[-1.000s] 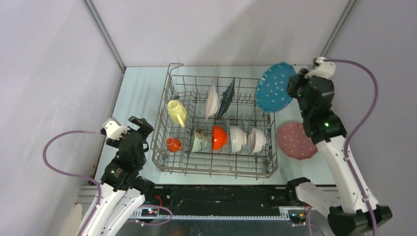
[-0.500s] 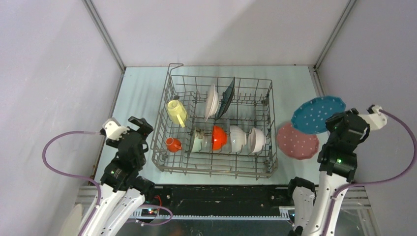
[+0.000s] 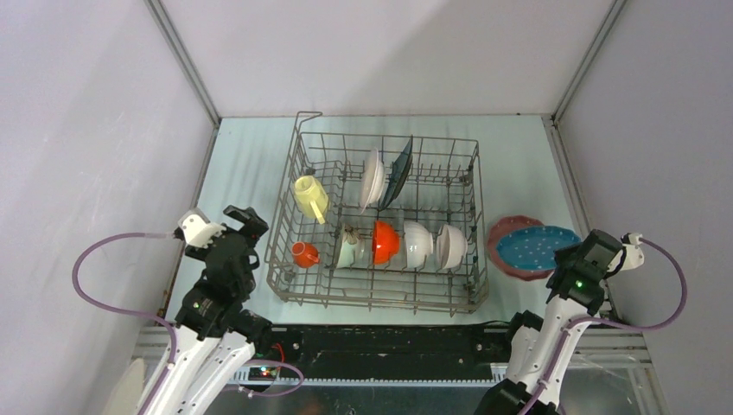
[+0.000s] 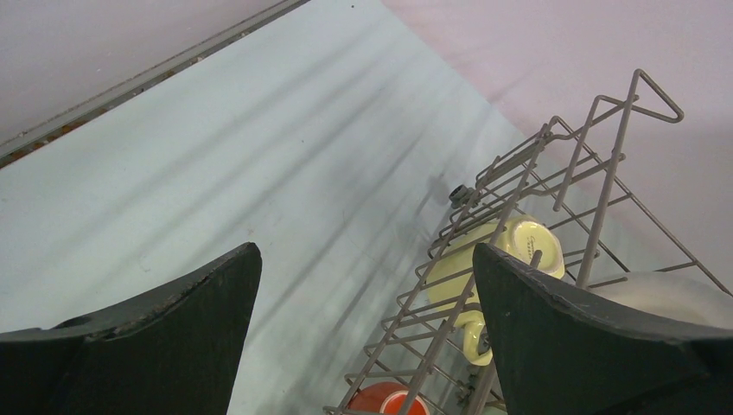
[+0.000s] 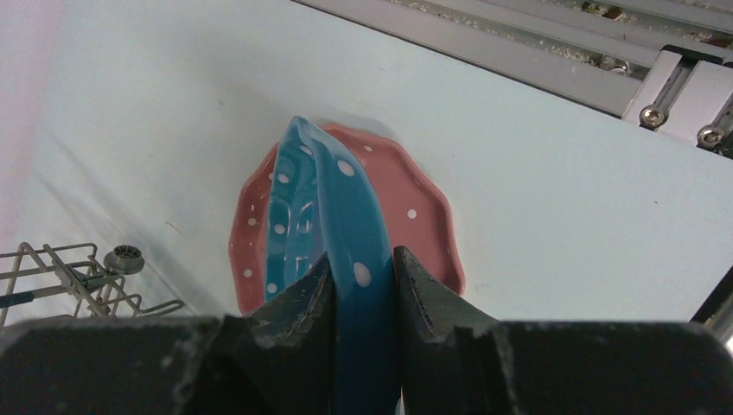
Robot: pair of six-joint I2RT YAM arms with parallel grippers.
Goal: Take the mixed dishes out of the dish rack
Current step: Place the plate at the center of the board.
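The grey wire dish rack holds a pale yellow cup, a small orange mug, a pale green bowl, an orange bowl, two white bowls, a white plate and a black plate. My right gripper is shut on the rim of the blue dotted plate, which is held over the pink dotted plate right of the rack. In the right wrist view the blue plate sits between the fingers, above the pink plate. My left gripper is open and empty, left of the rack.
The rack's looped handle rises at its far left corner. The yellow cup and orange mug show through the rack wires in the left wrist view. A metal rail runs along the table's near edge. Walls enclose the table.
My right arm has swung the blue plate from the rack's far right corner down toward the table and is lowering it toward the pink plate. The left arm has not moved.
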